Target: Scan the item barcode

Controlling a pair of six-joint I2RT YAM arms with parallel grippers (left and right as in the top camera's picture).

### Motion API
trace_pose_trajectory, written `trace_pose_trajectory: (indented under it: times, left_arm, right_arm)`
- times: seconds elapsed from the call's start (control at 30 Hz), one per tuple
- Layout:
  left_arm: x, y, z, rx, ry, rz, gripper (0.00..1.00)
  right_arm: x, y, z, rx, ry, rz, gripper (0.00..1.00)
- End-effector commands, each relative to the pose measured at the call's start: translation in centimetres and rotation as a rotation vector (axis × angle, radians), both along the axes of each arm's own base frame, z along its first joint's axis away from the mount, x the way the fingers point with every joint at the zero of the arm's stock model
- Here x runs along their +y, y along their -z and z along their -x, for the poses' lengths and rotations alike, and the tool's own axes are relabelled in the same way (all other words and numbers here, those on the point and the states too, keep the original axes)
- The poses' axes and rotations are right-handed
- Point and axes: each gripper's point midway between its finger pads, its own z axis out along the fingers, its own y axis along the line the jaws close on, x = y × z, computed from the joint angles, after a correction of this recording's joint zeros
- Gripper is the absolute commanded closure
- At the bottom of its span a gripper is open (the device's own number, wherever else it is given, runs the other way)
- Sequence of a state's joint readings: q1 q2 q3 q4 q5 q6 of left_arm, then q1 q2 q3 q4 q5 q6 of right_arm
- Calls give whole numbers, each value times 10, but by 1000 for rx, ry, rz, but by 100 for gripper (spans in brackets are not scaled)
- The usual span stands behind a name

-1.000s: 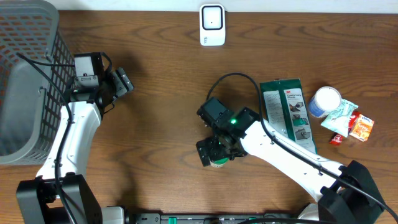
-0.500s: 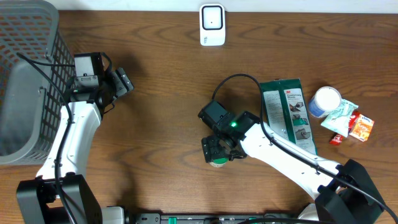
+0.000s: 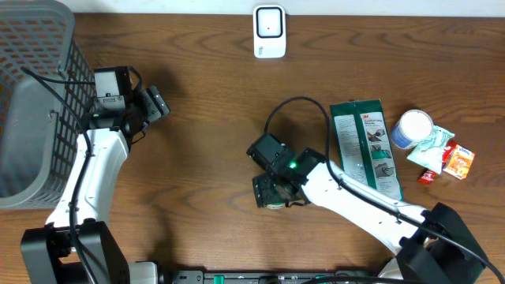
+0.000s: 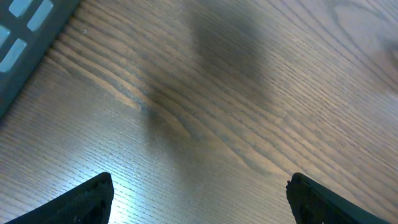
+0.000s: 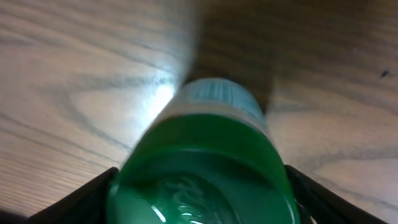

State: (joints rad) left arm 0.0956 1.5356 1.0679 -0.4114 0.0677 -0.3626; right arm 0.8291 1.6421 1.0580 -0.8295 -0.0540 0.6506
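- Closest in, the right tool [image 3: 272, 197] has drawn its fingers partly together over the last second. It is now closing on the bottle [image 5: 199, 168], with a dark finger on each side of the green cap in the right wrist view.
- Over the same second the right arm has stayed nearly in place over the tabletop [image 3: 197, 158], and the bottle has not shifted with it. I take that as a sign the grip has yet to close.
- For the task, the pick-up is still under way. The bottle has yet to be lifted and carried to the scanner.
- The bottle stands upright on the tabletop near the front edge. Its green cap points up at the wrist camera, filling the gap between the fingers, and its pale labelled body runs away from the tool.
- No barcode can be made out on the label from here; it is blurred.
- Further out on the right, a green packet [image 3: 364, 146] lies flat just beyond the right arm, apart from the bottle.
- Past the packet sit a white tub [image 3: 413, 128] and some small red and orange packs [image 3: 454, 160].
- Off to the left, the left tool [image 3: 158, 105] hangs over bare wood with its fingers wide apart, holding nothing. It has not moved.
- Just beside it stands the grey basket [image 3: 75, 63].
- Farthest away, the white scanner [image 3: 269, 31] sits at the back edge of the tabletop. It is well apart from the bottle, almost straight ahead of it.
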Motion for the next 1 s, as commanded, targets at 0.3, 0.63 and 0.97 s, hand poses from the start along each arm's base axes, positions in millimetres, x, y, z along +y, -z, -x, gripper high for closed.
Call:
trace_pose_trajectory:
  times: [0.3, 0.63, 0.97]
  left_arm:
    - [3, -5, -2, -10, -5, -15, 11]
    - [3, -5, -2, -10, -5, -15, 11]
    - [3, -5, -2, -10, -5, -15, 11]
  right_arm:
    - [-1, 0, -1, -7, 11, 4, 45]
    - [19, -22, 6, 164, 15, -208, 73]
    - [14, -66, -10, 355, 24, -617, 99]
